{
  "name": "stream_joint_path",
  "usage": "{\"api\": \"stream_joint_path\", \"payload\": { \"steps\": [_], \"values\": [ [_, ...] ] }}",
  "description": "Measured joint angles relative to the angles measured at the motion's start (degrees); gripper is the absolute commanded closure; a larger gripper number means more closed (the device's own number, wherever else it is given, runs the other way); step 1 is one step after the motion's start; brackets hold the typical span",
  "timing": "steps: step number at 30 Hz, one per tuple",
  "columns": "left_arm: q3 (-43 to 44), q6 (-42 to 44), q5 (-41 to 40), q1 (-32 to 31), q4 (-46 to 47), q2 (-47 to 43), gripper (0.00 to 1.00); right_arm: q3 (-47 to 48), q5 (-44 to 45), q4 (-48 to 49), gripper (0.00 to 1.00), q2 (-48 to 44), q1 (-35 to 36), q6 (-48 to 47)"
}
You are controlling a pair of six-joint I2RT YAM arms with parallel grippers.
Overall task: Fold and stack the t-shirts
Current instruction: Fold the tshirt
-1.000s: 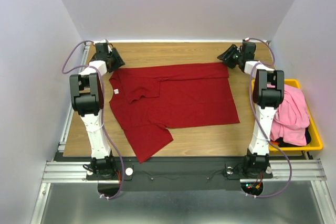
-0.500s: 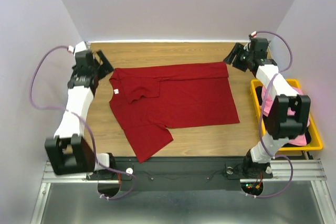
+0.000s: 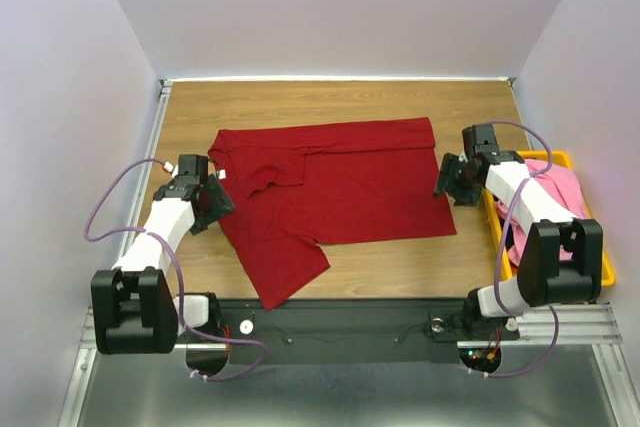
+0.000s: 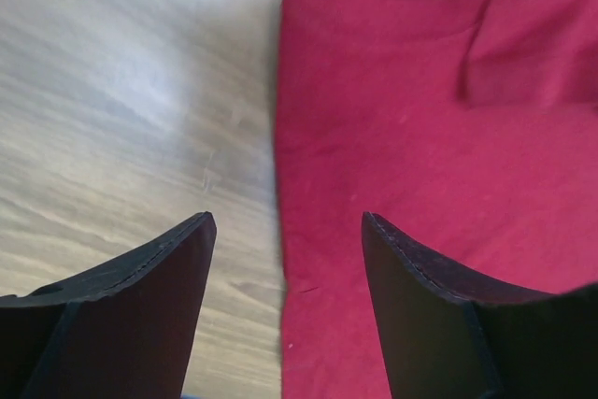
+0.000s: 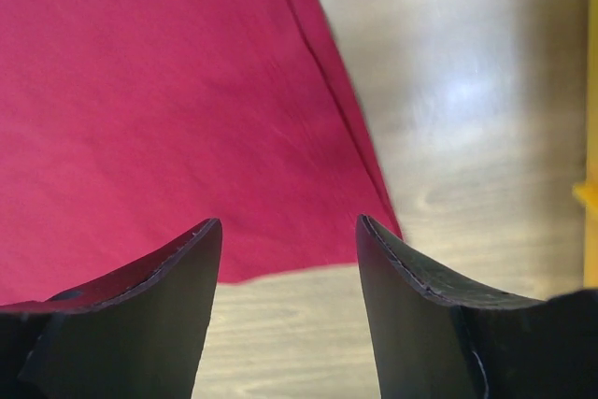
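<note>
A dark red t-shirt [image 3: 340, 187] lies spread on the wooden table, its far half folded toward the middle, one sleeve at the near left. My left gripper [image 3: 212, 203] is open and empty, low over the shirt's left edge; in the left wrist view the cloth edge [image 4: 280, 231] runs between its fingers. My right gripper [image 3: 447, 179] is open and empty at the shirt's right edge; in the right wrist view the shirt's near right corner [image 5: 374, 212] lies ahead of its fingers. A pink shirt [image 3: 560, 197] and a black one [image 3: 548, 271] lie in the bin.
A yellow plastic bin [image 3: 600, 257] stands at the table's right edge beside the right arm. Bare wood [image 3: 400, 262] runs along the near edge and the far side of the table. White walls close in left, right and behind.
Both arms have swung from the table's far corners toward the near side. The grippers now sit at the shirt's left and right edges. The shirt has not moved.
</note>
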Motion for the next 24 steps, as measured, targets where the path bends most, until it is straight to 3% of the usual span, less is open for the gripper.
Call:
{"api": "stream_joint_path", "payload": {
  "steps": [4,13,24],
  "values": [
    [-0.7,-1.8,-0.4,-2.6,-0.3,1.8,0.28,-4.5,2.9,-1.8,0.37,-0.9,0.0,1.4],
    [-0.7,-4.0,-2.2,-6.3,-0.3,7.9,0.48,-7.6,6.6,-2.8,0.37,-0.9,0.0,3.5],
    [-0.9,-7.7,-2.9,-11.8,-3.1,9.4,0.49,-7.6,8.4,-2.4,0.37,-1.0,0.0,4.6]
  ]
}}
